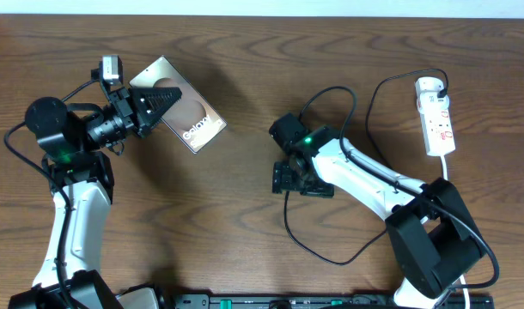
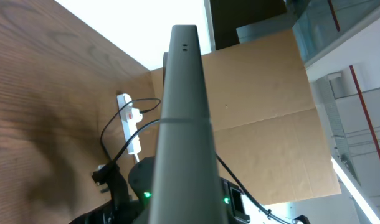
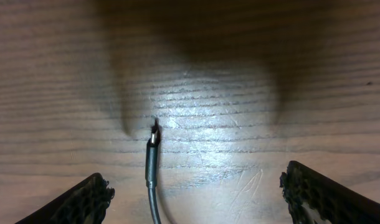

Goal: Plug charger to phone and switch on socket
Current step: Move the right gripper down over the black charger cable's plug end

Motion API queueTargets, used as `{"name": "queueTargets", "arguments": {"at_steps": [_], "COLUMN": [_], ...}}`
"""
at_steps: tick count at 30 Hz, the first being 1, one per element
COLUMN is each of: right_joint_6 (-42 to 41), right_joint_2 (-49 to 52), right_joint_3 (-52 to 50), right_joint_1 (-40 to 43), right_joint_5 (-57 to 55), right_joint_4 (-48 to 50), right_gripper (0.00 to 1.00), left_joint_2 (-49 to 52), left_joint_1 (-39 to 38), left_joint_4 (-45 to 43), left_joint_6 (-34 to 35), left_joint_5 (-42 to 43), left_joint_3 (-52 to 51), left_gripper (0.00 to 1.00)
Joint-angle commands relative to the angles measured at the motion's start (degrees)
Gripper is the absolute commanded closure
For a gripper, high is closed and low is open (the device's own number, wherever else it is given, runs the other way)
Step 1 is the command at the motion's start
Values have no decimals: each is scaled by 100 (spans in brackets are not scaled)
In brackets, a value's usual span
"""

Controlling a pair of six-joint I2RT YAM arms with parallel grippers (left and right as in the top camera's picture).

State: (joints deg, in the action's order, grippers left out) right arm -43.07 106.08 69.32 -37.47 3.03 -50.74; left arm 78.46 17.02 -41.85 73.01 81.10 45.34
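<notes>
The right claw (image 3: 196, 190) is open wide just over the table. The little tip of the charger (image 3: 151, 168) lies flat on the wood between its two fingers, closer to one finger than the other and touching neither. The left claw (image 1: 153, 99) pinches the phone (image 1: 191, 120) and holds it tilted, far from the socket (image 1: 436, 116)

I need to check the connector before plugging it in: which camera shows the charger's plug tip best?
The right wrist view: the plug tip lies sharp on the table between the open fingers of the right hand. Overhead, the charger cable shows, but that hand covers the tip. The left wrist view shows only distant cable.
</notes>
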Motion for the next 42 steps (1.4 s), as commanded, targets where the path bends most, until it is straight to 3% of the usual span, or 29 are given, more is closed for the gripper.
{"name": "queueTargets", "arguments": {"at_steps": [1, 7, 16, 21, 27, 42], "right_joint_6": [-90, -278, -581, -581, -623, -728], "right_joint_2": [35, 35, 44, 44, 44, 44], "right_joint_3": [-168, -339, -446, -479, -601, -896], "right_joint_1": [-164, -332, -387, -389, -389, -380], "right_joint_5": [70, 28, -306, -378, -417, -393], "right_joint_4": [85, 243, 234, 229, 210, 190], "right_gripper": [13, 14, 22, 34, 41, 46], "left_joint_2": [-35, -35, -35, -33, -33, -33], "left_joint_1": [9, 9, 9, 9, 9, 9], "left_joint_4": [-72, -72, -72, -72, -72, -72], "left_joint_6": [-129, -129, -144, -144, -144, -144], "left_joint_5": [101, 101, 205, 205, 205, 205], "left_joint_3": [63, 63, 63, 63, 63, 63], "left_gripper": [93, 92, 93, 93, 92, 93]}}
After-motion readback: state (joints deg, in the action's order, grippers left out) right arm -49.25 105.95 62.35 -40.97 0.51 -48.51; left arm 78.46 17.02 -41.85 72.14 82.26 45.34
